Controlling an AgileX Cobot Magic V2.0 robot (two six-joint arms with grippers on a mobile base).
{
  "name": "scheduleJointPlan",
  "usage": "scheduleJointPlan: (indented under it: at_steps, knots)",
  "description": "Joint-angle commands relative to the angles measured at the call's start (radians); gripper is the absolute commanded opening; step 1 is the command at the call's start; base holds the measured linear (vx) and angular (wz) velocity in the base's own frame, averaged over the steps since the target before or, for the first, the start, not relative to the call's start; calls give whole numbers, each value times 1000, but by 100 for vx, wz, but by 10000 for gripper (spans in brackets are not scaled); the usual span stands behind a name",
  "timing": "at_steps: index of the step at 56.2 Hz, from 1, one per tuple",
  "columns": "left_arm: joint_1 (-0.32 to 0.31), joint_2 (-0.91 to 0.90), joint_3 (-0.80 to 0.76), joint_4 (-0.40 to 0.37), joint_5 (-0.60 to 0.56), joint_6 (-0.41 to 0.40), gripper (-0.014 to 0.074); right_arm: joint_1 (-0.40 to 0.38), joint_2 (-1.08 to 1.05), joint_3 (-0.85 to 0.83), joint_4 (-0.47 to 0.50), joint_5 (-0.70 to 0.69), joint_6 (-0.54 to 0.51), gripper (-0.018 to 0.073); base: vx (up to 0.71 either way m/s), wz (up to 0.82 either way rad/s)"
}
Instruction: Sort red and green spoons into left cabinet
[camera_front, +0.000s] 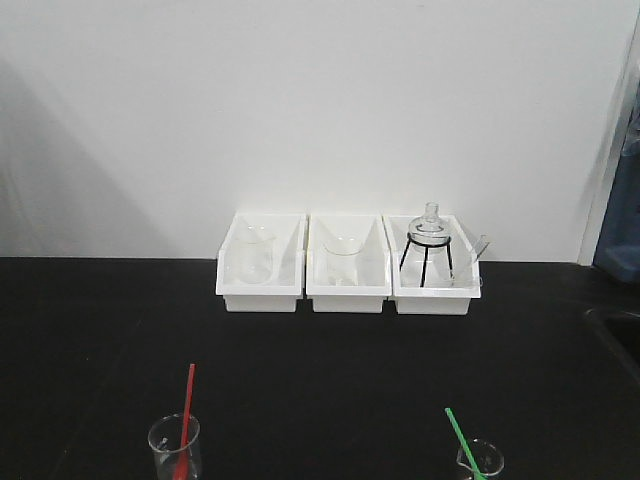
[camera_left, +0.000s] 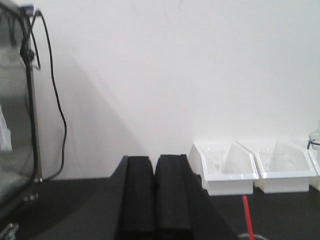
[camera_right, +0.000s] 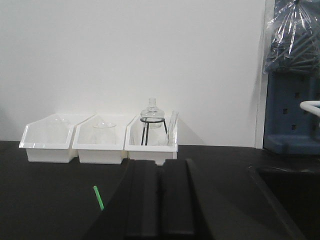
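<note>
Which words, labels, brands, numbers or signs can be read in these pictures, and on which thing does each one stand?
No text can be read in any view.
The three white bins, the red spoon and the green spoon: plain, no print.
The glass beakers: any scale marks are too faint to read.
The blue rack: only holes show, no letters.

We hold our left gripper (camera_left: 155, 167) low and level, pointing straight ahead, its two black fingers pressed side by side with nothing between them. Our right gripper (camera_right: 161, 170) matches, closed and empty.
</note>
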Motion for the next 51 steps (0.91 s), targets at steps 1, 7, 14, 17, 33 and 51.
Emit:
scheduleJointPlan:
  at_steps: [1,7,14,17,33,51]
  knots:
    - [-1,37,-109,68,-20,-1,-1,-7,30,-101,5,16,-7,-6,0,0]
    - [-1,97,-186,80,78,-12,0,-7,91,-161,3,127,-7,-6,0,0]
    - [-3,179,-228,73,118,-12,0,-7,185,-186,1,165,-7,-3,0,0]
    - [-3,223,-230,74,116,-12,0,-7,230,-186,1,165,-7,-2,0,0]
    - [-3,363,-230,74,118,-12,4,-7,467,-186,1,160,-7,6,0,0]
    - [-3,437,-230,74,118,-11,78,-7,620,-186,4,-1,-6,111,0,0]
